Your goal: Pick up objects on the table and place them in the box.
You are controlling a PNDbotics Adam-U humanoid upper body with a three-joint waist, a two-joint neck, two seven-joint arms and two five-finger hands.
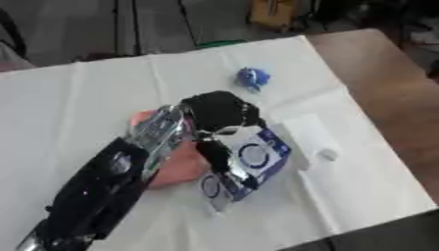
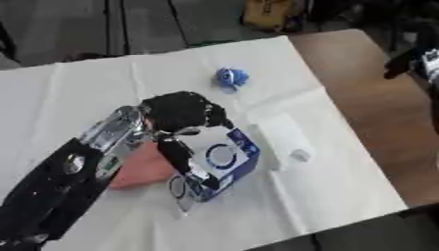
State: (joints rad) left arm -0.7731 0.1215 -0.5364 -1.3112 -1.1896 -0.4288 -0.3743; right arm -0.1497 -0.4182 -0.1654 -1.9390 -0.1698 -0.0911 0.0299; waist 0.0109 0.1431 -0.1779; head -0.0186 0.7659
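My left hand (image 1: 221,113) reaches in from the lower left, its fingers curled down over a blue and white package (image 1: 257,159) with round marks on its side. The package is tilted and lies against a pink thing (image 1: 178,169) that my forearm partly hides. A small blue object (image 1: 252,77) lies further back on the white cloth. At the right edge of the right eye view, a dark shape that looks like my right hand (image 2: 410,60) hangs over the brown table.
A flat white object (image 1: 307,133) with a small grey knob (image 1: 328,155) lies right of the package. The white cloth (image 1: 77,108) covers most of the table; bare brown tabletop (image 1: 390,93) shows on the right. Floor and clutter lie beyond the far edge.
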